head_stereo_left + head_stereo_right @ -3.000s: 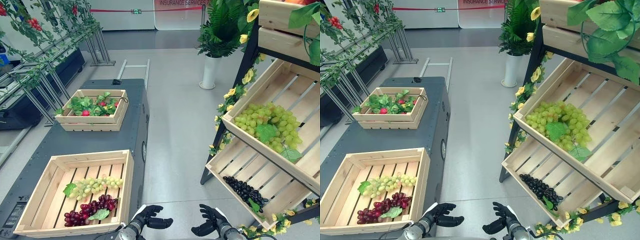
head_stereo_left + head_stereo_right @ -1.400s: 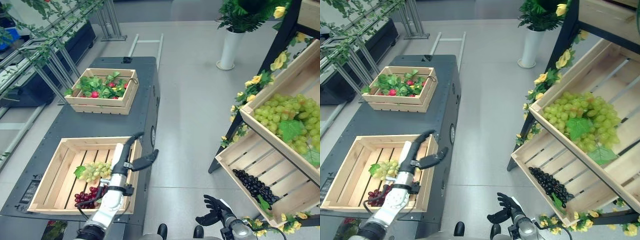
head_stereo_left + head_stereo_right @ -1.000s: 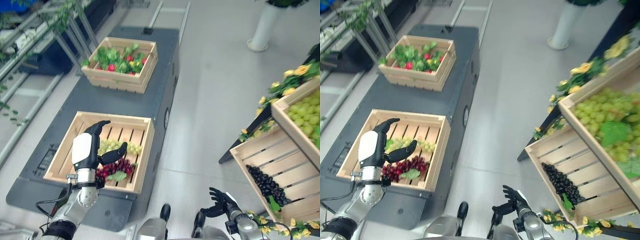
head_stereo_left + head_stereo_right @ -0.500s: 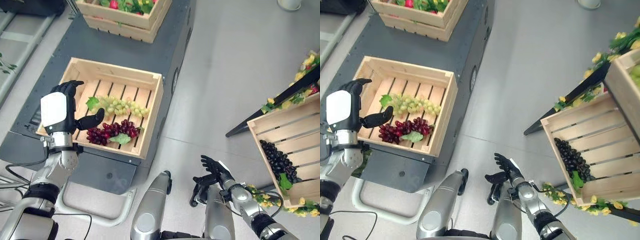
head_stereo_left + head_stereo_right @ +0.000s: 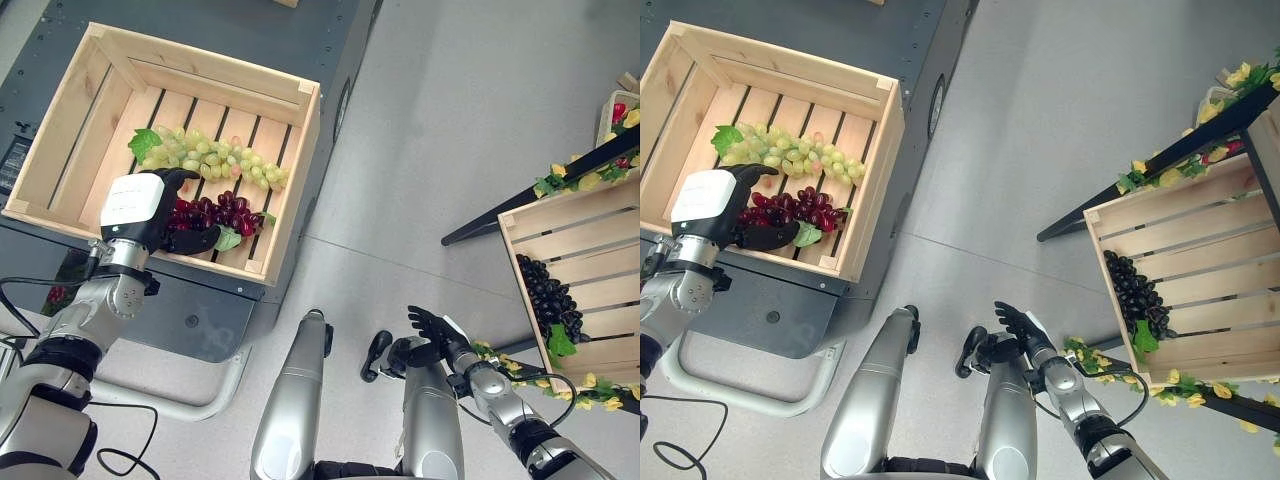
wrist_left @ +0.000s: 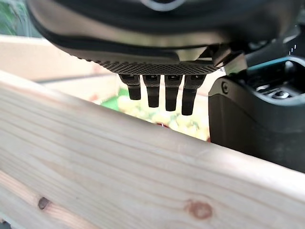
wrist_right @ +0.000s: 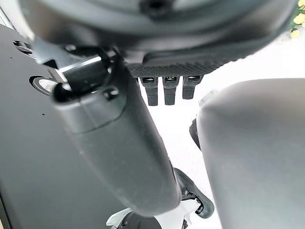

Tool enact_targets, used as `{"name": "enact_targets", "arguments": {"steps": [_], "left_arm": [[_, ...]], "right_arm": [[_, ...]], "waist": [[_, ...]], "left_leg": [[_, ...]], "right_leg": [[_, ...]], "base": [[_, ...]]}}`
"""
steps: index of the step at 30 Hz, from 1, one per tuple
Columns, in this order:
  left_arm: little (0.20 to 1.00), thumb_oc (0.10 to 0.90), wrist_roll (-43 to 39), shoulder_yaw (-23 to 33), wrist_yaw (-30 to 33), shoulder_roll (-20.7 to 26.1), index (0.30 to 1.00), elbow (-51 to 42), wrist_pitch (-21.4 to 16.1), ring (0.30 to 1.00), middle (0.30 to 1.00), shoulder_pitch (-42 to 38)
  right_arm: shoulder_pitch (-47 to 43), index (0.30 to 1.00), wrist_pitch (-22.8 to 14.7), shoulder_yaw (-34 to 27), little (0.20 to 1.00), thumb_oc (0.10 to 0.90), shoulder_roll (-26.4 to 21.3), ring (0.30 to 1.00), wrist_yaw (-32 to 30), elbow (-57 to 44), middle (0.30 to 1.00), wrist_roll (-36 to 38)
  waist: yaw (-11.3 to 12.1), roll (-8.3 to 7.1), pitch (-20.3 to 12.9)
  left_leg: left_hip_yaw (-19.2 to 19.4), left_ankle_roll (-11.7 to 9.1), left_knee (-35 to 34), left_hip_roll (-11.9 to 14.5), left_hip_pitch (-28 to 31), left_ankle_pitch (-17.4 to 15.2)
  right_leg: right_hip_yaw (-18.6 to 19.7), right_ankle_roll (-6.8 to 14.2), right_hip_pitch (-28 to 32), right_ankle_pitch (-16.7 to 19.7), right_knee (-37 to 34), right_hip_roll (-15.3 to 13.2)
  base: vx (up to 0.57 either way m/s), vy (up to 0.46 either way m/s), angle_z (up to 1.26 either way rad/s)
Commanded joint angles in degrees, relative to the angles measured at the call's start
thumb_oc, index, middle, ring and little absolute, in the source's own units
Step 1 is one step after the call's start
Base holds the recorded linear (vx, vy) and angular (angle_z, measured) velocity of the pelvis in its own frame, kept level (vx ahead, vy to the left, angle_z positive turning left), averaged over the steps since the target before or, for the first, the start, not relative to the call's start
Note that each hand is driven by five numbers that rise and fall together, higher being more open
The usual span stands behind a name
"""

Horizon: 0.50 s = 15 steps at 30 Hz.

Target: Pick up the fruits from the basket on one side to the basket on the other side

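A wooden crate [image 5: 308, 100] on a dark cart holds a bunch of green grapes [image 5: 210, 160] and, nearer me, a bunch of red grapes [image 5: 228, 212]. My left hand [image 5: 138, 205] hangs just inside the crate's near wall, over the left end of the red grapes. Its fingers [image 6: 162, 93] are straight and its thumb is spread beside the bunch, so it is open. The crate's near wall [image 6: 119, 167] lies across the left wrist view, with grapes dimly visible past it. My right hand [image 5: 1016, 323] is low above the floor, open and holding nothing.
At the right stands a slanted shelf crate [image 5: 600, 215] with black grapes [image 5: 545, 295] in it, trimmed with yellow flowers [image 5: 590, 395]. The dark cart [image 5: 350, 40] carries the near crate. Grey floor lies between the cart and the shelf.
The camera has tilted further down. My left hand has gone from near my body out over the red grapes. The right hand has moved lower.
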Motion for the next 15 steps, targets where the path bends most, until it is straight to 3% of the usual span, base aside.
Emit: {"name": "enact_targets", "arguments": {"steps": [1,8,15], "left_arm": [[0.900,0.800,-2.13,2.57,-1.38,7.54,0.900,-3.19,-2.18,0.900,0.900,-4.76],[0.900,0.800,0.99,1.78,-4.16,8.77,0.900,-2.12,-2.43,0.900,0.900,-3.15],[0.900,0.800,2.37,-4.14,-9.55,11.21,0.900,-4.21,2.49,0.900,0.900,-8.65]], "right_arm": [[1.53,0.900,-4.05,-1.85,0.900,0.800,-2.88,0.900,0.22,-0.98,0.900,0.00],[1.27,0.900,-4.32,-2.26,0.900,0.800,-4.11,0.900,0.16,-0.50,0.900,0.09],[0.15,0.900,-4.29,-1.91,0.900,0.800,-4.93,0.900,0.25,-0.30,0.900,0.90]], "waist": [[0.72,1.18,-0.75],[0.50,1.49,-0.75],[0.07,1.10,-0.75]], "left_leg": [[3.48,2.71,-5.84,-1.48,5.58,-1.16],[3.57,2.48,-6.33,-1.24,5.67,-0.96],[3.40,2.33,-6.13,-0.74,4.78,-0.93]], "right_leg": [[-1.46,-2.23,6.00,2.24,-1.74,2.64],[-1.29,-2.29,6.06,2.14,-2.51,2.78],[-1.37,-2.25,5.09,2.18,-2.09,2.93]], "base": [[0.00,0.000,0.00],[0.00,0.002,0.00],[0.00,0.000,0.00]]}}
